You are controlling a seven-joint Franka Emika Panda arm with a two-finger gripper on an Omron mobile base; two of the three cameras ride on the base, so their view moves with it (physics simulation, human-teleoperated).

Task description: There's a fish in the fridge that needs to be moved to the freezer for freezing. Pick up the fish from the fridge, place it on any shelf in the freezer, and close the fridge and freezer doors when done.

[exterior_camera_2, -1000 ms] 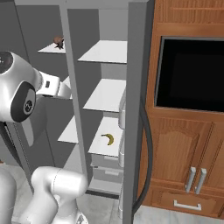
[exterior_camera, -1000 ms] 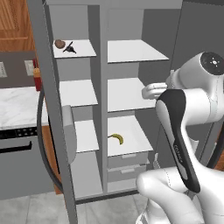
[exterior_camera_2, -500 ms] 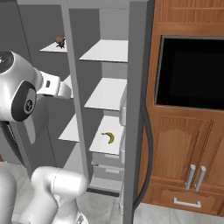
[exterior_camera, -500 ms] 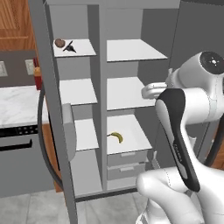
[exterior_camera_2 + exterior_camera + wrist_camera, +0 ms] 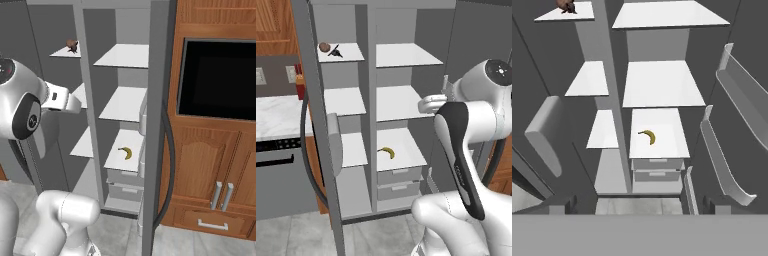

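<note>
A: Where's the fish (image 5: 336, 51)?
B: On the top small shelf (image 5: 351, 53) of the freezer (image 5: 345, 125), the narrow compartment. It lies just beside a round brown lump (image 5: 324, 47), on the side toward the divider. In the right base view the pair shows as a dark spot (image 5: 73, 46) at the top; too small there to tell the two apart.

A: Fridge (image 5: 401, 125)?
B: Wide compartment, broad white shelves, two grey drawers (image 5: 400, 181) at the bottom. A yellow banana (image 5: 387, 151) lies on the lowest shelf, right above the drawers. Same banana in the hand view (image 5: 648, 136).

A: Doors?
B: Both open. The freezer door (image 5: 308, 125) stands edge-on in the left base view, with a grey bin on its inner face. The fridge door (image 5: 732, 125) is at the right of the hand view, with curved grey inner bins. In the right base view it is seen edge-on in front of a wooden cabinet (image 5: 215, 175) with a black oven panel.

A: Gripper (image 5: 640, 206)?
B: Back from the unit, facing the divider between the two compartments. Jaws released, spread wide, nothing between them. Only the dark finger tips (image 5: 562, 205) show at the bottom of the hand view, well apart from every shelf.

A: Arm?
B: White, raised in front of the fridge side, touching nothing.
</note>
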